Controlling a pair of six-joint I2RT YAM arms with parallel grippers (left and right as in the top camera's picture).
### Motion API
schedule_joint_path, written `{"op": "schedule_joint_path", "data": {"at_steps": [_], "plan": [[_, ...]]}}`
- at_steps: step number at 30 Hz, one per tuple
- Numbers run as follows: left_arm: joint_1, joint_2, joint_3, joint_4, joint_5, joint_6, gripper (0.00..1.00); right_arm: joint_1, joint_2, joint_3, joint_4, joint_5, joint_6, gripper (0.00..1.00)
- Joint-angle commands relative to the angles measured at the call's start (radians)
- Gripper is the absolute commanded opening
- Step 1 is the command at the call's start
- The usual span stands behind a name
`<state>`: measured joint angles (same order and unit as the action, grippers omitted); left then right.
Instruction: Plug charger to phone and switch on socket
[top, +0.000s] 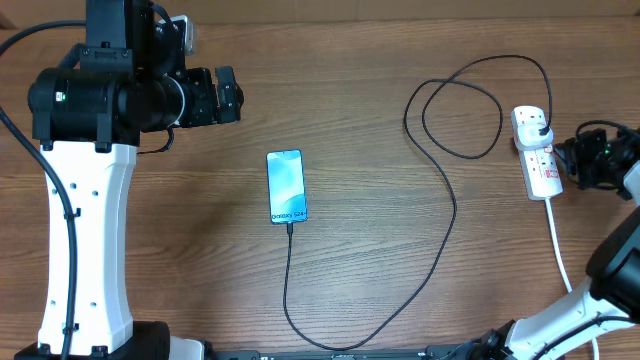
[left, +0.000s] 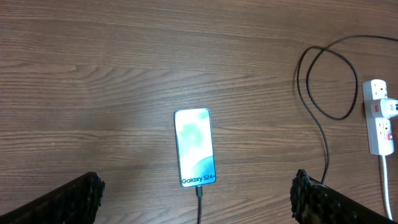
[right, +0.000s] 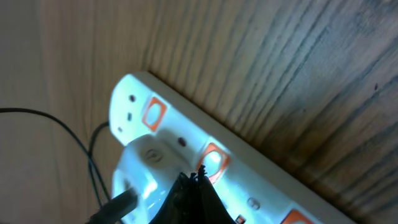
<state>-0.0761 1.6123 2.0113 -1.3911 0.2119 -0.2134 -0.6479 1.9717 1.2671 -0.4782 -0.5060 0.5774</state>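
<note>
Plastic strip, light and smooth: the socket (top: 537, 152) could skid on the wooden table (top: 380, 260) if shoved sideways. Its red switches (right: 212, 158) (three show close up) are small stiff rockers, best pressed straight down. The right gripper (right: 193, 183), fingers pinched together, has its tip at the middle one. One charger (top: 447, 215), limp and thin, runs from its plug (top: 541, 127) in the strip to the one phone (top: 286, 187) at mid-table, screen lit. The left gripper (top: 228, 95) hangs wide open, well apart.
</note>
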Motion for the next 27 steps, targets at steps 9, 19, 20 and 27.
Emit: {"op": "schedule_joint_path", "data": {"at_steps": [9, 19, 20, 27], "plan": [[0.004, -0.002, 0.015, 0.004, -0.006, 0.008, 0.99, -0.015, 0.061, 0.002, 0.063, -0.095, -0.002, 0.04], [0.004, -0.002, 0.015, 0.004, -0.006, 0.008, 1.0, -0.015, 0.071, 0.002, 0.068, -0.095, -0.005, 0.04], [0.004, -0.002, 0.015, 0.004, -0.006, 0.008, 0.99, -0.014, 0.071, 0.002, 0.066, -0.095, -0.005, 0.04], [0.004, -0.002, 0.015, 0.004, -0.006, 0.008, 1.0, -0.014, 0.073, 0.002, 0.064, -0.095, -0.005, 0.04]]}}
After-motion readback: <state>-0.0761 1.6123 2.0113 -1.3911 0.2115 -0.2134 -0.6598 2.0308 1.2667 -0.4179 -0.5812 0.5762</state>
